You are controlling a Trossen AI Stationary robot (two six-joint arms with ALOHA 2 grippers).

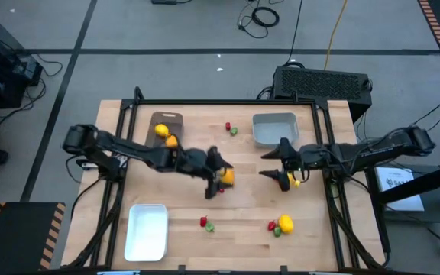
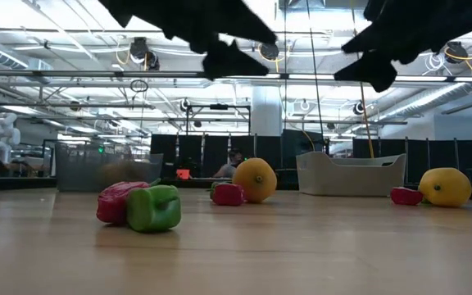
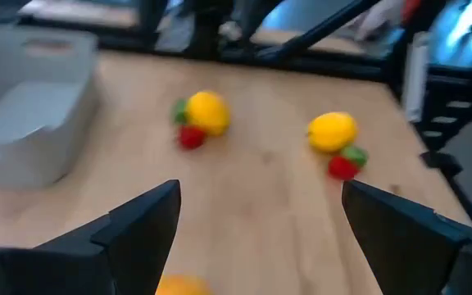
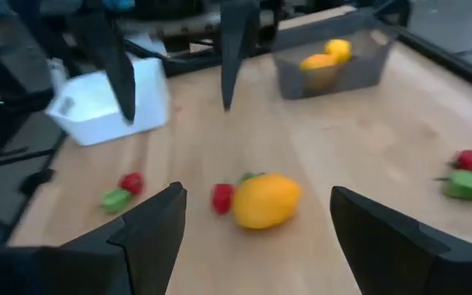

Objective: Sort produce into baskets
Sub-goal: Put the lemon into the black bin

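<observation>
- The white basket (image 1: 147,231) sits at the table's near left corner, with nothing visible inside it.
- The brown-grey basket (image 1: 166,122) stands at the far left of the wooden table (image 1: 243,206) and holds a yellow fruit (image 1: 161,131) and an orange fruit (image 1: 172,141), side by side.
- The left gripper (image 1: 215,178) hangs over the middle of the table with its jaws spread wide and nothing between them; an orange-yellow fruit (image 1: 227,177) lies on the wood just beside its fingertips, with a red piece (image 1: 220,190) close by.
- A red piece (image 1: 203,221) and a green piece (image 1: 209,227) lie touching each other near the front edge, between the white basket and the table's middle.
- Near the far edge, a small red piece (image 1: 228,126) and a green piece (image 1: 234,131) lie just apart, between the two far baskets.
- The light grey-blue basket (image 1: 275,128) stands at the far right, and it looks empty from above.
- The right gripper (image 1: 279,164) hovers just in front of that basket, jaws wide apart and gripping nothing; a yellow piece (image 1: 294,180) shows right beside the lower finger.
- A yellow lemon-like fruit (image 1: 285,223) lies near the front right, with a red piece (image 1: 271,225) and a green piece (image 1: 278,231) touching it.
</observation>
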